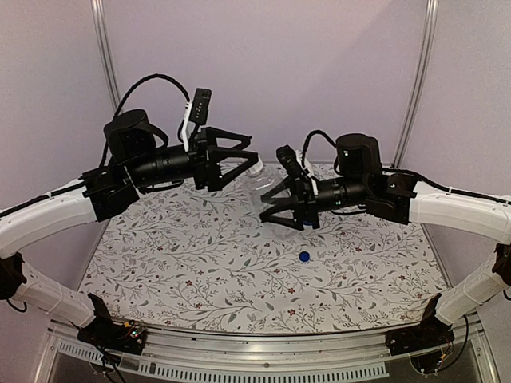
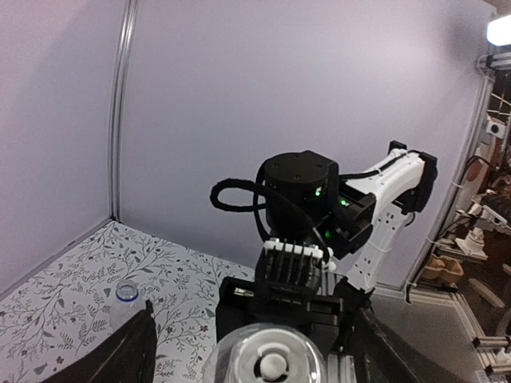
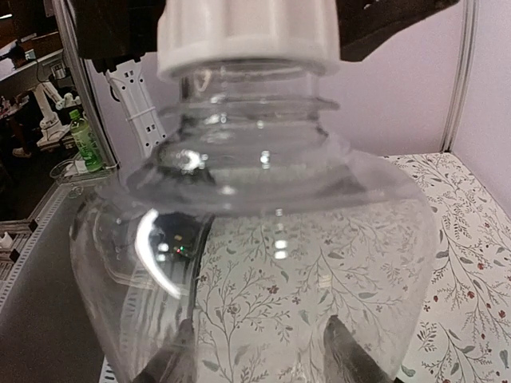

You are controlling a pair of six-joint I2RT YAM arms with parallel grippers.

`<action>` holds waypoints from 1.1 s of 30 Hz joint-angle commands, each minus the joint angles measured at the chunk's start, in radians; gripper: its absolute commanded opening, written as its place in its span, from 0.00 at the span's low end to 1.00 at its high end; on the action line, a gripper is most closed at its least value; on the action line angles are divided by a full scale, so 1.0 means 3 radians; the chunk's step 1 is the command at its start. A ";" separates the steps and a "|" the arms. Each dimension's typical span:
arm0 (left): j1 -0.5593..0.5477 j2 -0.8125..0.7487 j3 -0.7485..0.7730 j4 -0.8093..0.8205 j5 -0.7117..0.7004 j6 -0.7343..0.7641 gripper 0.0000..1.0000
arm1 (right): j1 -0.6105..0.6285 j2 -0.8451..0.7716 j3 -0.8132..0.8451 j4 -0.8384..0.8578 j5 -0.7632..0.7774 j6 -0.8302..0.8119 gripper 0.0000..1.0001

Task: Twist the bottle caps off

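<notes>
Now | left end effector [image 1: 249, 166] apart, flanking white cap [image 3: 247, 36] | right end effector [image 1: 271, 204] clamped on clear bottle [image 3: 263, 263]

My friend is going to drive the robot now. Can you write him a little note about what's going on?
Left gripper: open, jaws either side of the white cap.
Right gripper: shut on the plain bottle, held above the table.
Done: the blue cap is off and lies on the table. Its bottle stands there too.
Left: the white cap sits on the bottle's neck. I cannot tell if it is loosened.
</notes>
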 commanded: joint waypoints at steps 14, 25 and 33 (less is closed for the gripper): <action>0.0147 0.0318 0.0144 0.0602 0.1614 -0.0028 0.72 | -0.0014 0.0050 0.0161 0.0048 -0.0944 0.0038 0.31; 0.0149 0.0421 0.0184 0.0723 0.1726 -0.0147 0.40 | -0.0014 0.0058 0.0121 0.0070 -0.0933 0.0070 0.31; 0.0150 0.0421 0.0220 0.0466 0.1491 -0.0054 0.00 | -0.0014 0.0016 0.0110 0.0071 -0.0498 0.0158 0.29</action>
